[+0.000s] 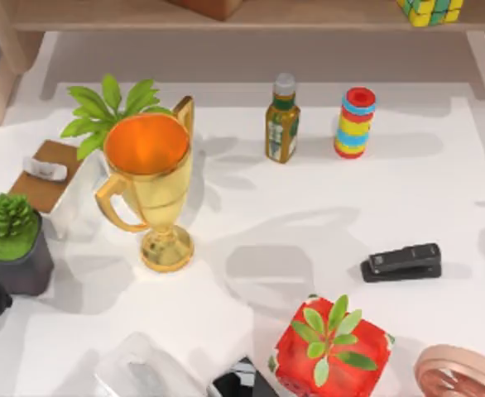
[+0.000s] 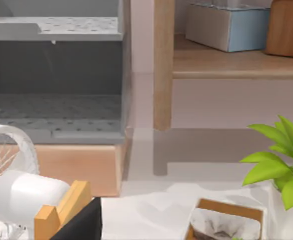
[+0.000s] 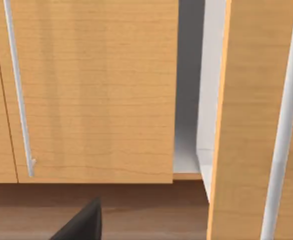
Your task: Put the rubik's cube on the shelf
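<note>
Though no arm reached over the white tabletop (image 1: 251, 215), the job looked done. Nearest in the top view sat the red cube-shaped planter (image 1: 329, 351) holding a green leafy sprig, with a coppery round object (image 1: 466, 374) to its right. Beyond it lay a black stapler (image 1: 401, 261). At the left edge a dark grey square pot (image 1: 21, 263) held a green succulent. The gold metal trophy cup (image 1: 150, 186) stood upright, its orange bowl holding nothing. Farther back stood a small green-labelled bottle (image 1: 282, 120) and a red, blue and yellow striped cylinder (image 1: 355, 122), near each other but apart.

Farthest off, the small yellow-and-green rubik's cube (image 1: 429, 10) rested on the long light-brown wooden shelf (image 1: 309, 16), toward its right end and partly cut by the frame. Risk, as I judged it: the cube sat near the board's front edge, so a knock could tip it down toward the cylinder.

Left wrist view faced the shelf's upright; right wrist view faced wooden cabinet doors. Whether either gripper's jaws stood apart or together, I could not tell.
</note>
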Controlling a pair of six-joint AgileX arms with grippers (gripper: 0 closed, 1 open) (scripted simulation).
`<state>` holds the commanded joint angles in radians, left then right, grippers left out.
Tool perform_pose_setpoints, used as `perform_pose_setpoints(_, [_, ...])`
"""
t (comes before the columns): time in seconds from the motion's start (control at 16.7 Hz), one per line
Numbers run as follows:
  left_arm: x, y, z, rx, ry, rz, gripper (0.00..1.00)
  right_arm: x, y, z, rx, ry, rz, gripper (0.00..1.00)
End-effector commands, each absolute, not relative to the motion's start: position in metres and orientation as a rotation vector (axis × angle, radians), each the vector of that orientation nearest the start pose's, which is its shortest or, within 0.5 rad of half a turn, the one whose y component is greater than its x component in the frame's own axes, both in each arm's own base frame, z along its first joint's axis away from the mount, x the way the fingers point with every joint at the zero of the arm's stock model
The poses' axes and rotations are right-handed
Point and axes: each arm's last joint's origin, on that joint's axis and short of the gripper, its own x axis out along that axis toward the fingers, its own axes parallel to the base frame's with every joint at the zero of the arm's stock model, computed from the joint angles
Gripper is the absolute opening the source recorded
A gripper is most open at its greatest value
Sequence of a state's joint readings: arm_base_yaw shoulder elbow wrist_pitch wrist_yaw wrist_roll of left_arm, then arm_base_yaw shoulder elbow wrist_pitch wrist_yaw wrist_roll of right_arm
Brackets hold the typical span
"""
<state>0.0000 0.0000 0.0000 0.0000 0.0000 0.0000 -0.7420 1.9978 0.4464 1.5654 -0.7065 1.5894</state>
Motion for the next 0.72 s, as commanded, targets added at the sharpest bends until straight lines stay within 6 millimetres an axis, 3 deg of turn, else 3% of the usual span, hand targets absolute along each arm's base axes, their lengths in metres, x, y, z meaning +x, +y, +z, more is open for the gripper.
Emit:
perform_pose_setpoints(0.3, [0.106, -0.001, 0.16, 0.0, 0.0, 0.0, 1.0, 0.252, -0.18, 0.096, 1.571, -0.008, -0.008, 1.0])
perform_pose_setpoints(0.54, [0.106, -0.001, 0.16, 0.0, 0.0, 0.0, 1.0, 0.253, -0.18, 0.096, 1.571, -0.008, -0.008, 1.0])
perform_pose_setpoints(0.72, [0.106, -0.001, 0.16, 0.0, 0.0, 0.0, 1.0, 0.253, -0.18, 0.096, 1.571, -0.008, -0.008, 0.77])
